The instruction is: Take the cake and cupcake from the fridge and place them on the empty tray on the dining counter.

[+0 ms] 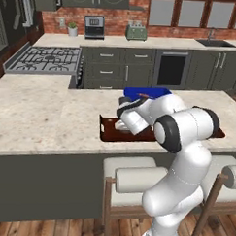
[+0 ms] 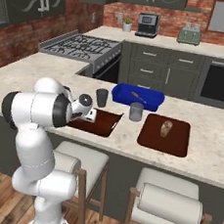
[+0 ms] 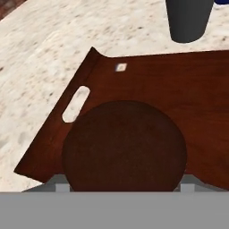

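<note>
And here's the arm reaching over the dining counter (image 2: 49,77), hand low above the near reddish-brown tray (image 2: 107,126), left of centre in the right base view. In the hand view the cupcake (image 3: 124,145) fills the lower middle, a round brown top right up against the camera, sitting between the fingers over the tray (image 3: 179,89). The gripper (image 3: 124,188) shows just two pale finger stubs at the bottom edge, one either side of the cupcake; they stand wide apart, but whether they press the wrapper or stand clear of it I can't tell.

Count the trays: two reddish-brown ones. The second (image 2: 150,138) lies right of centre in the right base view, with one small tan object (image 2: 166,128) standing on it, too small to identify. One bright blue tray (image 2: 123,93) sits behind them, something thin and reddish lying inside.

Cups: one dark grey, one pale see-through grey. One (image 2: 102,97) stands just beyond the near tray, the other (image 2: 136,112) between the blue tray and the second brown one. In the hand view one cup (image 3: 188,20) shows at upper right.

Two white-cushioned stools (image 2: 173,199) along the bottom of the frame. Upper left, one stove (image 2: 77,45).
</note>
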Available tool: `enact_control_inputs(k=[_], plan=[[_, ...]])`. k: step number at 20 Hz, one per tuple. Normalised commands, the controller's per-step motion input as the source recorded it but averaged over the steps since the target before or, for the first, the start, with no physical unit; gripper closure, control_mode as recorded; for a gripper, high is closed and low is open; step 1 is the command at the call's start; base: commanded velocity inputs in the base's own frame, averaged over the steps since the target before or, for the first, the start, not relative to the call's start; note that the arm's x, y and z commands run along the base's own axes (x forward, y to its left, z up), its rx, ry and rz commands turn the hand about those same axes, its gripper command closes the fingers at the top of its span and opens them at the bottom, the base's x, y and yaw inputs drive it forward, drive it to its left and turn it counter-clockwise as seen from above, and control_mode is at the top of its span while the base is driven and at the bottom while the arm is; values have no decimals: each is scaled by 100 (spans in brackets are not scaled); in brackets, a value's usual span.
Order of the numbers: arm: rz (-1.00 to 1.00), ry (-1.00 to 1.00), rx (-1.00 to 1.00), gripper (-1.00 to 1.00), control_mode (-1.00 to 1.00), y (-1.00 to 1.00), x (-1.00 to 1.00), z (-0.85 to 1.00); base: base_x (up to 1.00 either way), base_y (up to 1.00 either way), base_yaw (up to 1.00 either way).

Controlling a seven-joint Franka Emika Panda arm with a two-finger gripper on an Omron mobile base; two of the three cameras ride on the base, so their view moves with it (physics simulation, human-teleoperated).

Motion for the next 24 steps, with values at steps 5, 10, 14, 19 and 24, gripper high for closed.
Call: enact_control_inputs(k=[5,10,14,19,24], plan=[[0,0,0,100,-100,4,26,-29,0,0,0],[0,0,0,100,-100,3,22,-34,0,0,0],[0,0,0,100,-100,3,21,-36,0,0,0],[0,0,0,-100,-100,8,17,-36,0,0,0],[-1,-6,0,-100,-100,-2,-14,31,0,0,0]])
